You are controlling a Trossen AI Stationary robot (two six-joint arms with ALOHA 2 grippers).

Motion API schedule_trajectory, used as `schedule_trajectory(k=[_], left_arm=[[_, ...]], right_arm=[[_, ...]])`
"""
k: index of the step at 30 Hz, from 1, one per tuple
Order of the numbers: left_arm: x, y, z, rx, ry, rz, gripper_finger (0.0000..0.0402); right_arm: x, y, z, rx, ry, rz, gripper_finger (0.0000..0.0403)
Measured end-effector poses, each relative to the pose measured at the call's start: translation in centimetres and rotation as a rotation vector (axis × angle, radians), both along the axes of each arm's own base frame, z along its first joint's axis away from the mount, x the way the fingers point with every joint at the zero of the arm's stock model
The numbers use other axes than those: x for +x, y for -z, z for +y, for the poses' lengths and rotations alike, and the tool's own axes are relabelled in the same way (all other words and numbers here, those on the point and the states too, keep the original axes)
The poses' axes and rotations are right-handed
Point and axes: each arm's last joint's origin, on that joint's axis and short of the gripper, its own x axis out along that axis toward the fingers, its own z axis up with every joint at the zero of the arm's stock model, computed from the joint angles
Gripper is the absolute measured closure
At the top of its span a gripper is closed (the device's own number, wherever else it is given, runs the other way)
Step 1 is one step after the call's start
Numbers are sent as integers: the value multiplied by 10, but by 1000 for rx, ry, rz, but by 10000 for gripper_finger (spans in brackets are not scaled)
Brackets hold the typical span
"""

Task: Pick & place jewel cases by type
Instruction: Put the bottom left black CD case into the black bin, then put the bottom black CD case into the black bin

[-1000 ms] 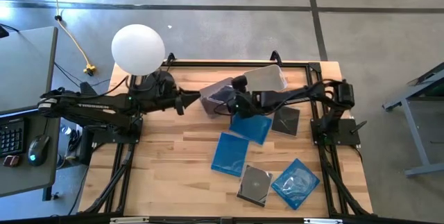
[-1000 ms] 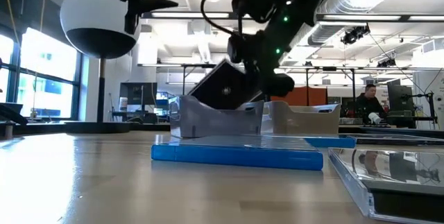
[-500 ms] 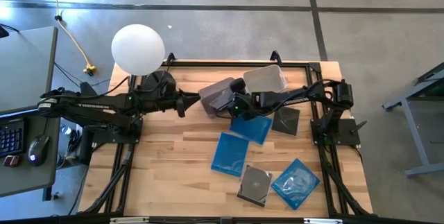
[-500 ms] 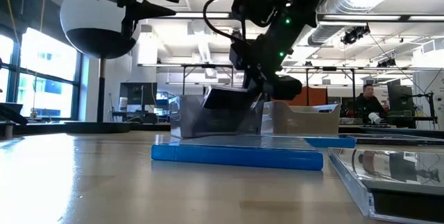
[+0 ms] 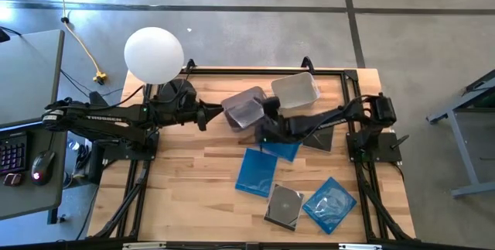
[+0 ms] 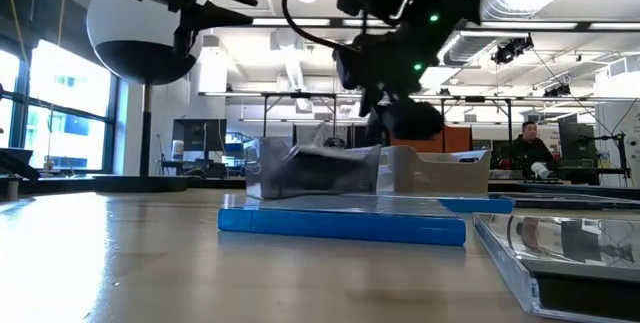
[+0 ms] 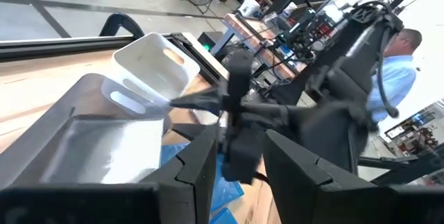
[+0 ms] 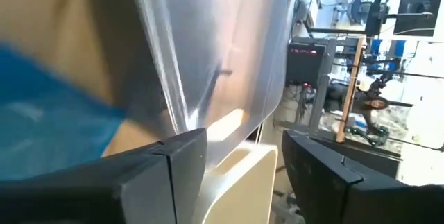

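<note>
A dark jewel case [image 6: 315, 166] lies inside the grey tub [image 5: 246, 107], sloping a little against its walls. My right gripper [image 5: 261, 125] hovers open just above the tub's near side, with nothing between its fingers [image 8: 177, 161]. My left gripper [image 5: 206, 116] waits open in the air left of the tub, pointing at it. On the table lie three blue jewel cases [image 5: 278, 143] [image 5: 256, 171] [image 5: 329, 203] and two dark ones [image 5: 319, 135] [image 5: 284, 205]. The nearest blue case [image 6: 342, 223] lies flat in front of the low camera.
A clear white tub [image 5: 294, 89] stands at the far edge, right of the grey tub. A lamp with a white globe [image 5: 153, 54] stands at the far left corner. Bare wood lies at the near left [image 5: 193, 188].
My right gripper has opened and let go of the dark jewel case. The case, held tilted over the grey tub a second ago, has dropped and now lies inside it. The gripper has moved slightly toward the table's near edge.
</note>
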Motion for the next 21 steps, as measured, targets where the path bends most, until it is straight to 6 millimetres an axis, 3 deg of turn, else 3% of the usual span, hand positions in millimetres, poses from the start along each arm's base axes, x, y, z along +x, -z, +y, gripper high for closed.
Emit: schedule_trajectory(k=[4, 8, 15, 18, 21], left_arm=[[0, 1, 0, -1, 0, 10, 285], [0, 1, -1, 4, 28, 12, 285], [4, -1, -8, 97, 99, 6, 285], [11, 2, -16, 119, 144, 0, 285], [19, 5, -25, 122, 180, -14, 285]], right_arm=[[-11, 1, 24, -29, 2, 38, 222], [-33, -15, 39, 50, 41, 10, 228], [-108, -63, 54, 401, 272, -58, 243], [-139, -63, 60, 518, 309, -88, 249], [-166, -49, 62, 622, 349, -115, 253]])
